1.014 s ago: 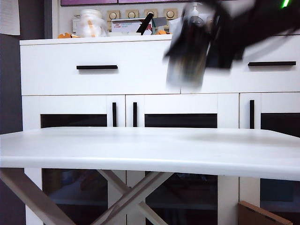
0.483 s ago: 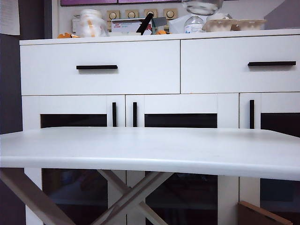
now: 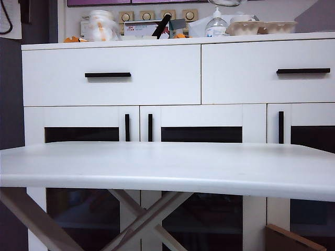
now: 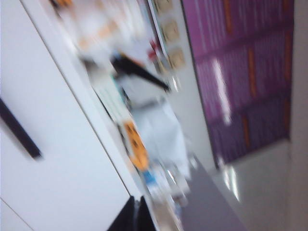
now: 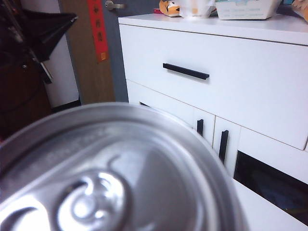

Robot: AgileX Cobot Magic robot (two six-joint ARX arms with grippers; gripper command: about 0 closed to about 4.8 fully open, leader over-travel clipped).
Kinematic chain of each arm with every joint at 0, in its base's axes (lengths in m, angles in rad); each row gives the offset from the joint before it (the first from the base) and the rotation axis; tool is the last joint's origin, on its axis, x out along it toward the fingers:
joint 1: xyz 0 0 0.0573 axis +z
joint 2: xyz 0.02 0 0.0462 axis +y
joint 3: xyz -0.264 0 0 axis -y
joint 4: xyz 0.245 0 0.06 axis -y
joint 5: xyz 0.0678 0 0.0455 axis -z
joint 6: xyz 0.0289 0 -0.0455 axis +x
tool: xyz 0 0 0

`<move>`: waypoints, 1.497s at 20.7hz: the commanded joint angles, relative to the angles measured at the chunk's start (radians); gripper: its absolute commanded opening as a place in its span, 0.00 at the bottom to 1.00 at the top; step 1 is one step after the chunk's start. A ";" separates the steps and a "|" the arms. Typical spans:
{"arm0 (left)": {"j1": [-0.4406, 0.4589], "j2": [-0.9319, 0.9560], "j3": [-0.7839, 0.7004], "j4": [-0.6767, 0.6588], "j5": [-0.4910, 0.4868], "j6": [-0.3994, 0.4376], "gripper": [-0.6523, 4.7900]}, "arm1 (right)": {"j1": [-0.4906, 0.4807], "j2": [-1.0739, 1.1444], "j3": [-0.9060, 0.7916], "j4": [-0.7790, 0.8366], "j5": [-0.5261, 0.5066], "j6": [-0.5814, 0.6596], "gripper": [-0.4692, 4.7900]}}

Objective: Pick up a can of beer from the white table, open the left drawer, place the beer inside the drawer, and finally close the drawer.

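White cabinet (image 3: 157,112) stood behind white table (image 3: 167,167); tabletop bare. Can of beer (image 5: 110,173) sat in right gripper, lid filling right wrist view; jaws hidden, presumably spread around can. Left gripper (image 4: 136,216) shut, empty, near cabinet top. Left drawer (image 3: 111,75) closed, at 11 o'clock. Step: opening drawer. Next: left gripper must open and catch black handle (image 3: 108,75).

Exterior view: bright, even indoor light, sharp focus; the flat white tabletop (image 3: 167,167) shows only soft shading, dark under its rim. Left wrist view: heavy motion blur throughout, glare streaks on the glossy purple wall panel (image 4: 245,72). Right wrist view: the silver metal can top (image 5: 110,173) is close-up, out of focus w/ bright reflections; the white drawer front (image 5: 216,82) behind is sharper.
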 commanded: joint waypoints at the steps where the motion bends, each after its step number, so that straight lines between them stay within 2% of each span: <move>1: 0.000 0.047 0.005 0.010 -0.076 -0.001 0.11 | 0.001 -0.008 0.012 0.062 -0.003 -0.007 0.19; 5: 0.000 0.154 0.058 0.012 -0.067 -0.064 0.11 | 0.001 -0.008 0.013 0.062 -0.002 -0.025 0.19; 10: 0.000 0.365 0.263 0.012 0.045 -0.076 0.11 | 0.001 -0.008 0.013 0.062 -0.002 -0.025 0.19; 13: 0.000 0.471 0.379 0.012 0.061 -0.144 0.11 | 0.001 -0.008 0.013 0.062 -0.002 -0.029 0.19; 15: 0.000 0.541 0.463 0.011 0.094 -0.158 0.19 | 0.001 -0.008 0.013 0.062 -0.001 -0.029 0.19; 16: 0.000 0.577 0.507 0.010 0.105 -0.158 0.33 | 0.001 -0.008 0.013 0.062 0.000 -0.032 0.19; 18: -0.001 0.621 0.562 -0.004 0.108 -0.157 0.53 | 0.001 -0.008 0.013 0.062 0.001 -0.051 0.19; 23: -0.001 0.696 0.663 -0.073 0.103 -0.158 0.56 | 0.001 -0.008 0.013 0.062 0.001 -0.051 0.19; 26: -0.001 0.731 0.684 -0.088 0.100 -0.159 0.71 | 0.001 -0.008 0.013 0.062 0.001 -0.051 0.19; 31: -0.001 0.774 0.690 -0.082 0.072 -0.246 0.71 | 0.001 -0.008 0.013 0.062 0.001 -0.051 0.19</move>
